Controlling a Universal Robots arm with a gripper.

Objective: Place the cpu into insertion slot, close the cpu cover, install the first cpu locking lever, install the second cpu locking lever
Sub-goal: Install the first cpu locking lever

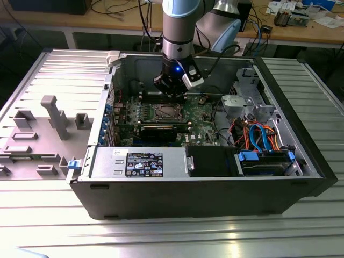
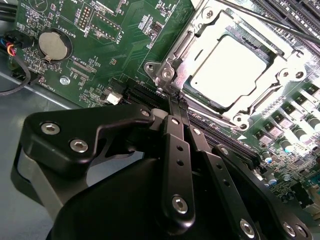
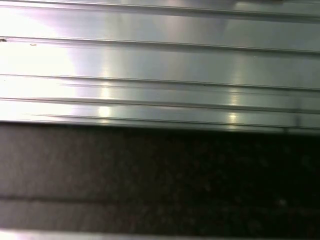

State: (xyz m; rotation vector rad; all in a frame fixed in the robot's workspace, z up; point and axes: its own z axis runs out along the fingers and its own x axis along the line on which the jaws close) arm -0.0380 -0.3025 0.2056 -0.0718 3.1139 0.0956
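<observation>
The cpu (image 2: 227,70), a dull silver square, lies flat in the insertion slot (image 1: 165,113) on the green board. The cpu cover (image 2: 202,32), a silver frame, lies down around it. A thin metal lever (image 2: 212,116) runs along the socket edge nearest my fingers. My gripper (image 2: 176,100) is shut, its two black fingers (image 2: 172,145) pressed together, with nothing visible between them. Their tips sit just off the socket corner (image 2: 161,74). In the exterior view the gripper (image 1: 171,90) hangs inside the open case, just behind the socket.
A coin battery (image 2: 54,45) and memory slots (image 2: 295,20) flank the socket. A black graphics card (image 1: 158,131), power supply (image 1: 140,161) and drive cage with blue and orange cables (image 1: 263,140) crowd the case. Grey fixtures (image 1: 54,115) stand on the ribbed metal table (image 3: 160,60).
</observation>
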